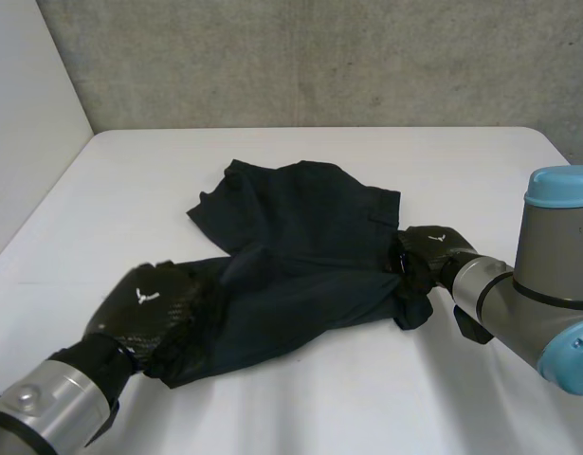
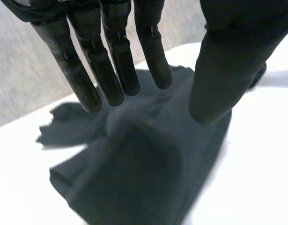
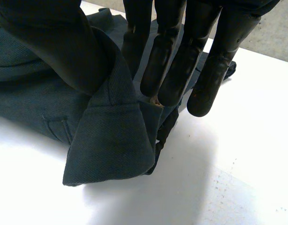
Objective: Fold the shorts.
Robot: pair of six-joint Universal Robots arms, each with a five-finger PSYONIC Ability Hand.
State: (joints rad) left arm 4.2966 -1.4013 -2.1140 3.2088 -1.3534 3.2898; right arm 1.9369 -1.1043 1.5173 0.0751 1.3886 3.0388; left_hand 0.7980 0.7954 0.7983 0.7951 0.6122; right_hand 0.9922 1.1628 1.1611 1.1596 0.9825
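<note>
Shorts [image 1: 310, 237] lay half-folded on the desk [image 1: 367, 408]. Right hand [image 1: 433, 248] pinched their right edge, likely to carry a fold across; left hand [image 1: 154, 303] hovered flat and open over the near-left end, seemingly to pin it.

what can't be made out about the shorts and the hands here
- Head view: the left hand covers the near end of the shorts.
- Head view: the back of the right hand hides the edge its fingers pinch.
- Left wrist view: the cloth under the palm is blurred; waistband or leg, cannot tell.
</note>
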